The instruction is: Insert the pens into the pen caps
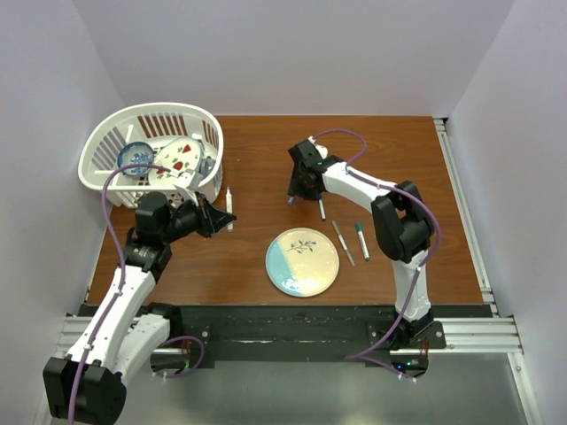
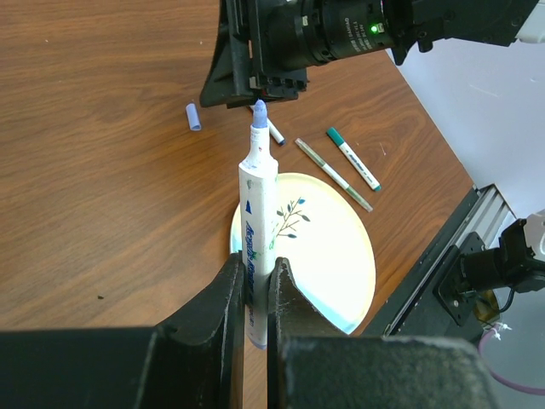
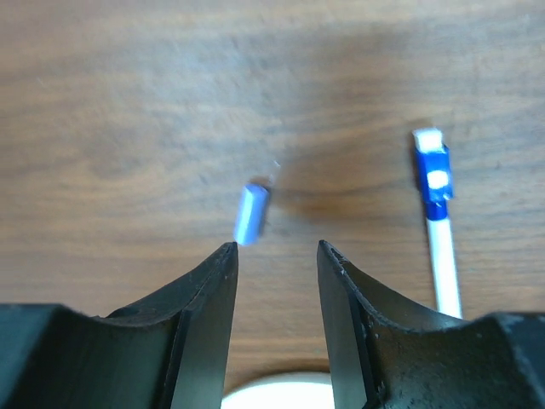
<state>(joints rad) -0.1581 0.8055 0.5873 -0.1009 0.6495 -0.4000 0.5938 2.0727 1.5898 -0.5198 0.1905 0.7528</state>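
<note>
A wooden bench point(image 1: 257, 159) seen from above, with two robot arms reaching in from its near edge. At far left a white basket point(image 1: 159, 121) holds dishes. Just in front of it the left tool point(image 2: 257, 266) is clamped on the lower barrel of a white marker pen point(image 2: 258, 213), whose bare purple tip points away towards the back of the bench. Near the centre a small purple cap point(image 3: 251, 213) lies loose on the wood. The right tool point(image 3: 274, 249) hangs over it with jaws apart and nothing between them, the cap just beyond the fingertips. To the right lie a blue-capped pen point(image 3: 436, 196), a thin grey pen point(image 1: 343, 242) and a green-capped pen point(image 1: 361, 241), beside a round plate point(image 1: 283, 270). The cap looks light, hard and smooth, likely to roll or skitter, so pinching it across its middle with the open end left clear seems wisest; the pen looks stiff and light. The overhead view hides the left grip, which the left wrist view shows plainly, and the right wrist view best shows the cap lying outside the jaws
</note>
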